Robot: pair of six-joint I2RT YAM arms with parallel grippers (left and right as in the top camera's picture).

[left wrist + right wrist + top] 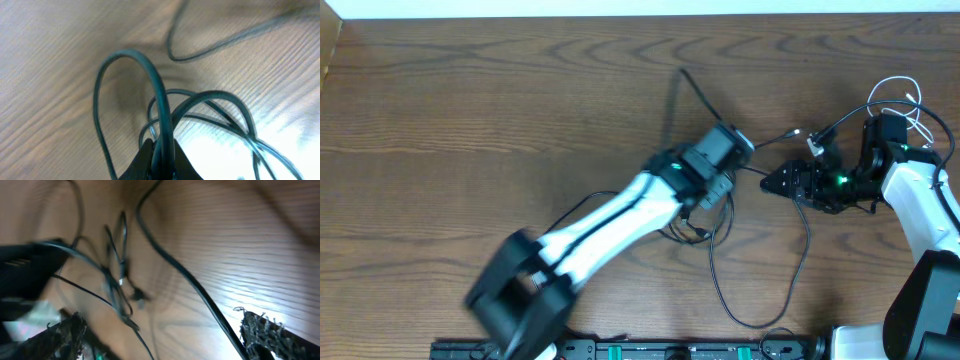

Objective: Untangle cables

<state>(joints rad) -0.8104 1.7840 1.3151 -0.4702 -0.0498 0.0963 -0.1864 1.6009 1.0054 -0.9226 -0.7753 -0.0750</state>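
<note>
Overhead, the black cables (700, 230) knot at mid-frame and the white cable (898, 95) loops upper right; left wrist view: the left gripper (161, 159) is pinched tight on a black loop, so lift slowly; right wrist view: the right gripper (165, 340) gapes empty, ready to pin a strand.

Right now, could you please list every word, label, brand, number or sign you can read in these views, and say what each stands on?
None can be read in any view.
The black cables and the wooden table bear no visible marking.
The rail at the table's near edge shows only green spots, too small to tell whether they carry print.
Both wrist views are too blurred to show any text.
</note>
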